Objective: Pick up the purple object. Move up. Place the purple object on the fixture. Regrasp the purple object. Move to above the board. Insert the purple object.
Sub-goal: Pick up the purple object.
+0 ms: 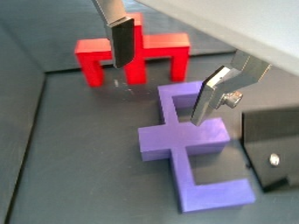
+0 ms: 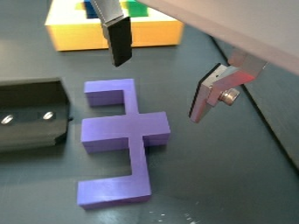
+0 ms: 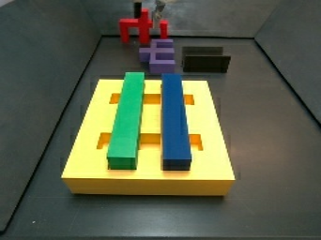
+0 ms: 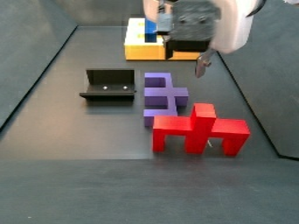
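Observation:
The purple object (image 1: 187,144) lies flat on the dark floor, seen in both wrist views and also in a side view (image 4: 163,94). My gripper (image 1: 160,90) hangs open above it, with one finger over the floor toward the red piece and the other over the block's edge. Nothing is between the fingers (image 2: 121,48). The fixture (image 2: 30,114) stands right beside the purple object (image 2: 122,140), apart from it. The yellow board (image 3: 88,141) lies farther off, with a green bar (image 3: 127,117) and a dark-blue bar (image 3: 175,120) set in its slots.
A red pronged piece (image 4: 198,131) stands upright next to the purple object, on the side away from the board (image 4: 140,48). Grey walls close in the floor. In a side view my gripper (image 3: 160,21) is far back, near the red piece (image 3: 138,30).

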